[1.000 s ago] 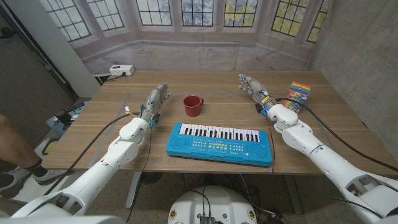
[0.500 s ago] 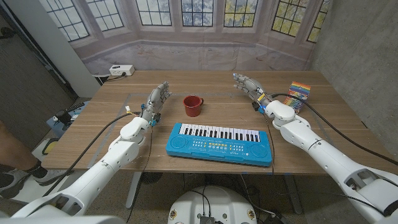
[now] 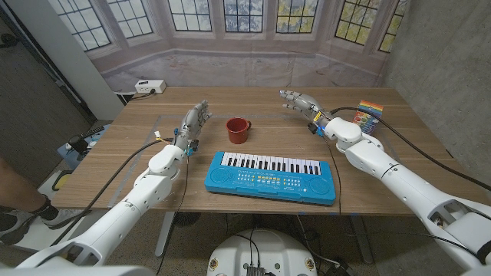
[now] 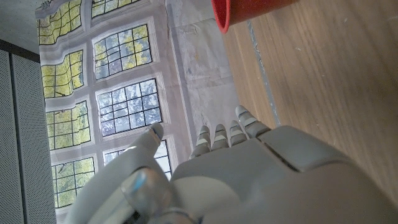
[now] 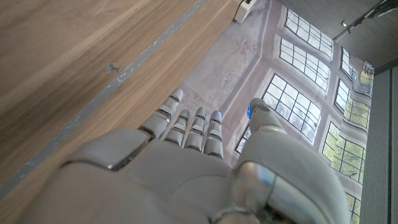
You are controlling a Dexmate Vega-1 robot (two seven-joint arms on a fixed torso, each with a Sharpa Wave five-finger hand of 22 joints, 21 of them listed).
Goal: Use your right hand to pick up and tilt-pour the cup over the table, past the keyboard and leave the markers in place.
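- The red cup with a side handle [image 3: 238, 129] stands upright on the wooden tabletop [image 3: 253, 165], at centre frame just above the blue toy keyboard [image 3: 271, 176].
- The right hand [image 3: 299, 102] hovers upper right of the cup, well apart, fingers spread, holding nothing.
- The left hand [image 3: 192, 123] is nearer the cup, fingers apart, empty.
- The box of coloured markers [image 3: 368, 113] sits at far right.
- I judge the reach runs leftward across the frame.

White glossy arms, grey robot hand [image 3: 299, 100], black cables
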